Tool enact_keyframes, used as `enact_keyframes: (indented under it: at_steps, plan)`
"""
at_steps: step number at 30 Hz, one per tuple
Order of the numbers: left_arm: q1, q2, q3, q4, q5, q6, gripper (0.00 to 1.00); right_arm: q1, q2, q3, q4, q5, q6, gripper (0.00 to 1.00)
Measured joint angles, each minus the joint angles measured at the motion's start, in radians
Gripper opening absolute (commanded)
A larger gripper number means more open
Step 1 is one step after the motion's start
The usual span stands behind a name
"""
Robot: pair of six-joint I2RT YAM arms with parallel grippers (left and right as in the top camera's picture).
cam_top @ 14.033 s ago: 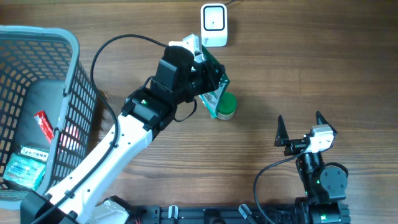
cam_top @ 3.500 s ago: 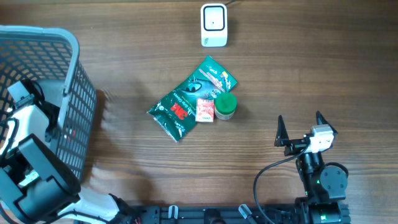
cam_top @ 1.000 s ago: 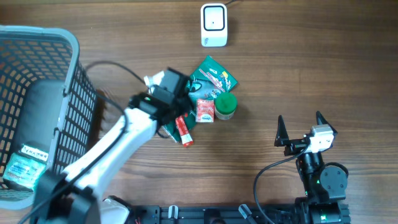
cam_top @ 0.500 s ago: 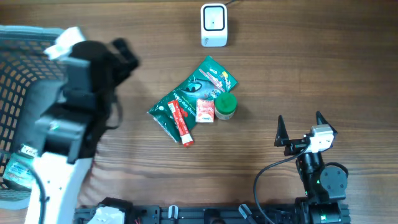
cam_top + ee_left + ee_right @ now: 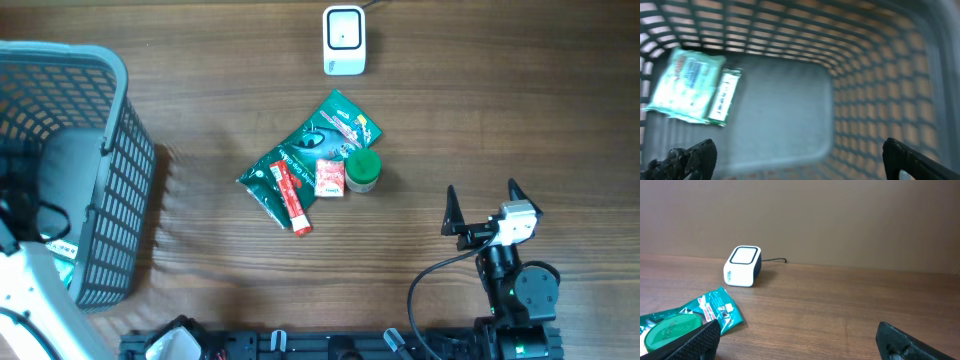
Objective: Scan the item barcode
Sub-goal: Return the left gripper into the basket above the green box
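Note:
My left gripper (image 5: pixel 797 161) is open and empty, above the grey mesh basket (image 5: pixel 105 62). On the basket floor (image 5: pixel 785 110) ahead of it lie a pale green packet (image 5: pixel 684 84) and a slim green-and-white stick pack (image 5: pixel 724 96) beside it. The white scanner (image 5: pixel 343 40) stands at the table's far middle, also in the right wrist view as the scanner (image 5: pixel 742 266). Before it lie a green pouch (image 5: pixel 312 150), a red stick (image 5: pixel 291 198), a small red-and-white box (image 5: pixel 330 177) and a green lid (image 5: pixel 364 170). My right gripper (image 5: pixel 485 211) is open and empty, right of the pile.
The basket's mesh walls (image 5: pixel 880 75) stand below the left gripper. In the overhead view only part of the white left arm (image 5: pixel 22 295) shows at the bottom left. The scanner's cable (image 5: pixel 774 260) runs off behind it.
The left arm has left the red stick on the green pouch and swung left over the basket, its jaws open. The right arm has not moved.

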Motion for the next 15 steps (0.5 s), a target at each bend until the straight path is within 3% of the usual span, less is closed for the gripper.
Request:
enact_keyframes:
  at_steps: [4, 10, 15]
  plan:
    - [0.078, 0.049, -0.122, 0.116, 0.019, 0.045, 1.0, 0.0, 0.0, 0.0, 0.0, 0.0, 0.0, 1.0]
    - [0.095, 0.089, -0.325, 0.266, 0.03, 0.224, 1.0, 0.0, 0.0, 0.0, 0.0, 0.0, 0.0, 1.0]
    - [0.095, 0.107, -0.367, 0.305, 0.026, 0.293, 1.0, 0.0, 0.0, 0.0, 0.0, 0.0, 0.0, 1.0]
